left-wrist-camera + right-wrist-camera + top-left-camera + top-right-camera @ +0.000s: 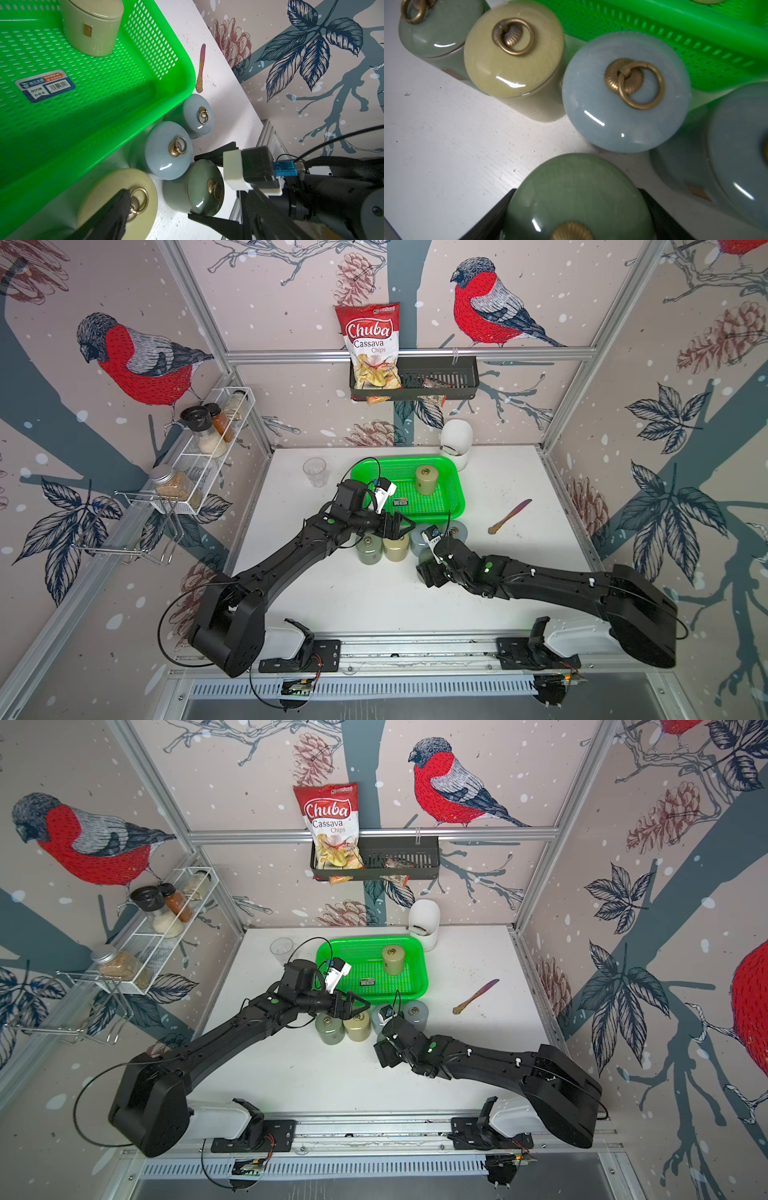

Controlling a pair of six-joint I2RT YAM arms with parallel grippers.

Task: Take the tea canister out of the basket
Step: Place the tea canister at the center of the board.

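Right wrist: R tool (577,216) grips green canister (571,187); L tool (401,526) open. Bag (368,344) reads "Chuba Cassava Chips".

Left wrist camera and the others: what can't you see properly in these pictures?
left gripper: left wrist view shows two fingers, wide apart; the edge cuts off the rest.
tea canister in the basket: closed, so its inside is hidden.
sticker: print too small in top views.

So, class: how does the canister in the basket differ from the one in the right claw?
Colour: the beige canister versus the dark green canister. Place: beige inside the basket, green outside it. Grip: beige free, green clamped by the right claw. Both are lidded cylinders with brass fittings on top.
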